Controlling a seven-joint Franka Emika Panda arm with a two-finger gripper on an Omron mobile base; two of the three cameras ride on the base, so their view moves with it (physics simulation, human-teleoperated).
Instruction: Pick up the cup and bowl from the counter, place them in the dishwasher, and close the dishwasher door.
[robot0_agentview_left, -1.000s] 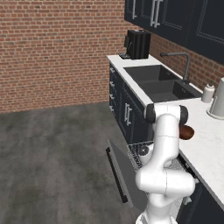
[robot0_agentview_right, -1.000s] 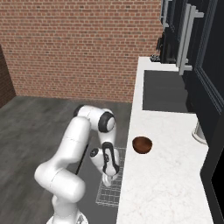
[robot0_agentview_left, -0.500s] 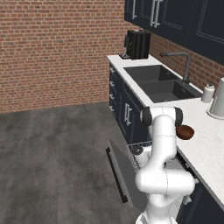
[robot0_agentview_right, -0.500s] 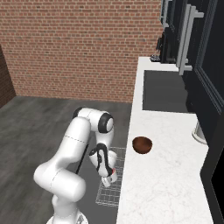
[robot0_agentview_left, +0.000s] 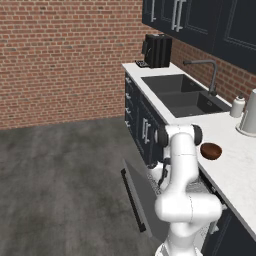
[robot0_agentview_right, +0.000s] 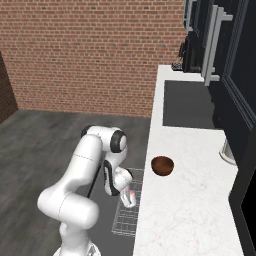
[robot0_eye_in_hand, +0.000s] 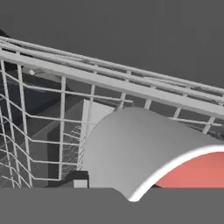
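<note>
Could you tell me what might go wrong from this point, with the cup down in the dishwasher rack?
The cup sits tilted at the pincer in the wire rack; it may tip or roll once let go. The bowl waits near the counter edge above the rack, so the rising arm could knock it off.

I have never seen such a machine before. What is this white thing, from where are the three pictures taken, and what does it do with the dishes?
The white thing is a robot arm in a simulated kitchen. Two pictures come from cameras on its base, behind it to left and right; the third comes from a camera on its hand. The gripper is low over the dishwasher rack, at the cup, white outside and pink inside, which fills the hand view. Whether the fingers clamp it or have let go, I cannot tell. The dishwasher door hangs open. The brown bowl sits on the white counter.
</note>
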